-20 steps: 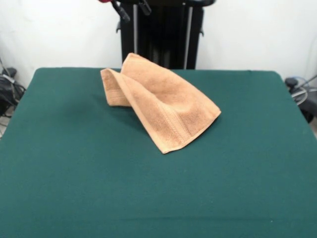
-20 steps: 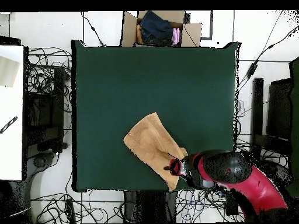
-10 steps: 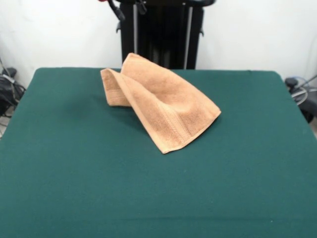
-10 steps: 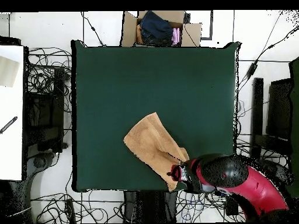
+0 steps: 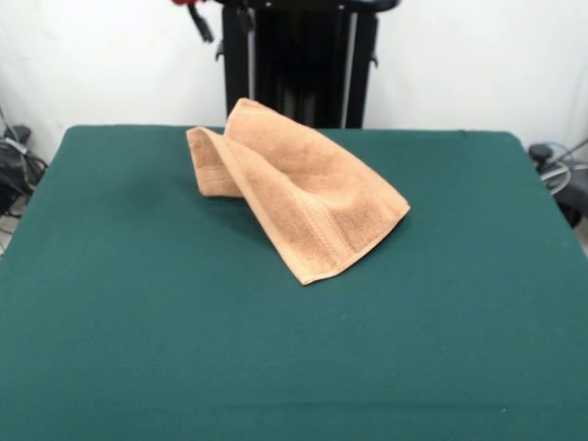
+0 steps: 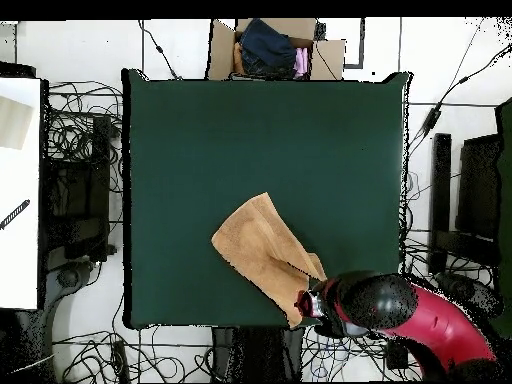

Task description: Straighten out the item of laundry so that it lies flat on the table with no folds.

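The item of laundry [image 5: 299, 193] is a light orange-tan towel, folded over itself with a raised ridge, lying on the far half of the green table [image 5: 276, 367]. In the overhead view the towel [image 6: 262, 250] sits near the table's bottom edge [image 6: 200, 322]. My gripper [image 5: 221, 18] shows only as two dark fingertips at the top edge, apart from each other, with nothing between them. From above, the gripper [image 6: 305, 303] hovers at the towel's corner by the table edge, clear of the cloth.
A cardboard box of clothes [image 6: 270, 45] stands beyond the table's top edge in the overhead view. Cables [image 6: 85, 130] lie on the floor around the table. A white surface [image 6: 20, 190] is at the left.
The gripper has drifted left along the top edge of the front view and, seen from above, back toward the table's bottom edge. The towel has not moved.
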You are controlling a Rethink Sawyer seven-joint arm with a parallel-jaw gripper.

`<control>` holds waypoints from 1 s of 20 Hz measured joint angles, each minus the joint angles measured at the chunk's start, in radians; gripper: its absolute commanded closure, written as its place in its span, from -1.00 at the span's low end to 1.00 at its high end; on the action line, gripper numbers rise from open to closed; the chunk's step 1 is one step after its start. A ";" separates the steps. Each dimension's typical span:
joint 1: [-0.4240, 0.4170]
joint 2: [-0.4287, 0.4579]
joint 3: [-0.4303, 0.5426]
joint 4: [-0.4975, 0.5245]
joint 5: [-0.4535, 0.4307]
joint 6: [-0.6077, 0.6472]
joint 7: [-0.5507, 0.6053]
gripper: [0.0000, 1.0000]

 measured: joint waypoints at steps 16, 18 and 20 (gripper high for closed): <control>-0.124 0.194 0.107 0.031 -0.229 -0.558 -0.001 -1.00; -0.124 0.179 0.122 0.044 -0.214 -0.536 -0.001 -1.00; -0.124 0.142 0.146 0.070 -0.176 -0.482 -0.001 -1.00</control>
